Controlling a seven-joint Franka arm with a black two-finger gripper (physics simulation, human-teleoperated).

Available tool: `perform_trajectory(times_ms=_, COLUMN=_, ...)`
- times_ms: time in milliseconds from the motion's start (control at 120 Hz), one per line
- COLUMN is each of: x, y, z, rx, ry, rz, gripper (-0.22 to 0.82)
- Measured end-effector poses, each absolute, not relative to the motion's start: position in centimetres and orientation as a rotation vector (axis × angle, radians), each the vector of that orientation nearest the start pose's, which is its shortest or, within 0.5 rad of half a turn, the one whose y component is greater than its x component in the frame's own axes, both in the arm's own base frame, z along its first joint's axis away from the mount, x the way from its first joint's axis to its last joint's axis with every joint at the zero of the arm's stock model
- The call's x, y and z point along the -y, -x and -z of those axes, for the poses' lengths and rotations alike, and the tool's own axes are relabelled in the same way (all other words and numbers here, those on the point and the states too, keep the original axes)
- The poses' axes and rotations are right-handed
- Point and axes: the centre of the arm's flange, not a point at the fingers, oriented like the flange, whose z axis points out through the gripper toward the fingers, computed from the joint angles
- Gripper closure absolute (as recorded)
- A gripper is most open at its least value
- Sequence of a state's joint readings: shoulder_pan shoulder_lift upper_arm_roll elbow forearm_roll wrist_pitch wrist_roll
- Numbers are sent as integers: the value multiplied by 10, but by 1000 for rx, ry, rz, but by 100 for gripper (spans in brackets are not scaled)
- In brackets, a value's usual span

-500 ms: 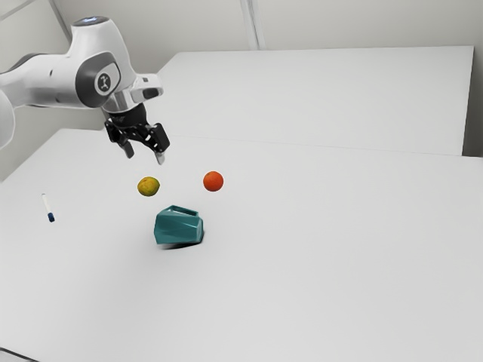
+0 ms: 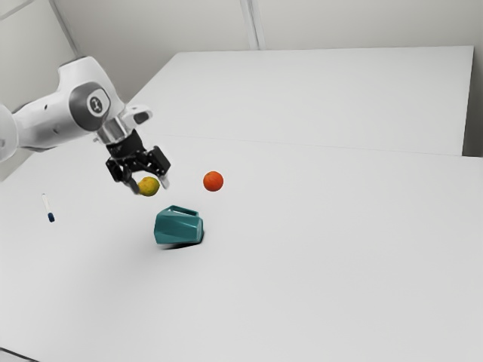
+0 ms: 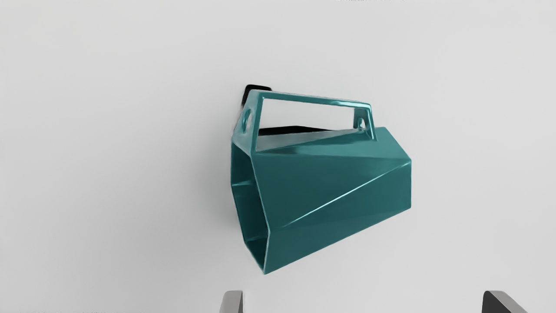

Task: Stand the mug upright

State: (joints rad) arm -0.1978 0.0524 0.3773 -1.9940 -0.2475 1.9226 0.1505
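Jaws hang lower over the bench (image 2: 317, 264) than before, wide, empty | mug (image 2: 179, 226) unmoved, on its side | descent likely sets up a righting grasp

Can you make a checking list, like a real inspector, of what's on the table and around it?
Surface: white table, looks smooth.
Job's things: teal mug lying on its side, not upright.
Clutter: yellow ball or fruit, orange-red ball, and a small white stick with a dark blue end.
Gripper: the gripper is open, with nothing held.
Cables: a dark line at the exterior view's lower left; can't tell if it's a cable.
Surroundings: pale walls.
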Motion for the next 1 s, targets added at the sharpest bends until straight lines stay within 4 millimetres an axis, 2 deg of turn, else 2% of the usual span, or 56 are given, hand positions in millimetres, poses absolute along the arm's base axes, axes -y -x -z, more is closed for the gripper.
perform_trajectory(times_ms=108, x=-131, y=-542, z=-417, rx=380, ry=3367, rz=-153, gripper=0)
perform_trajectory(times_ms=158, x=-142, y=-539, z=-414, rx=415, ry=3374, rz=-160, gripper=0)
perform_trajectory(times_ms=325, x=-132, y=-542, z=-411, rx=359, ry=3400, rz=-188, gripper=0)
perform_trajectory(times_ms=458, x=-151, y=-533, z=-405, rx=427, ry=3440, rz=-218, gripper=0)
perform_trajectory(times_ms=683, x=-165, y=-526, z=-366, rx=577, ry=3568, rz=-331, gripper=0)
perform_trajectory(times_ms=1000, x=-163, y=-522, z=-329, rx=665, ry=3703, rz=-377, gripper=0)
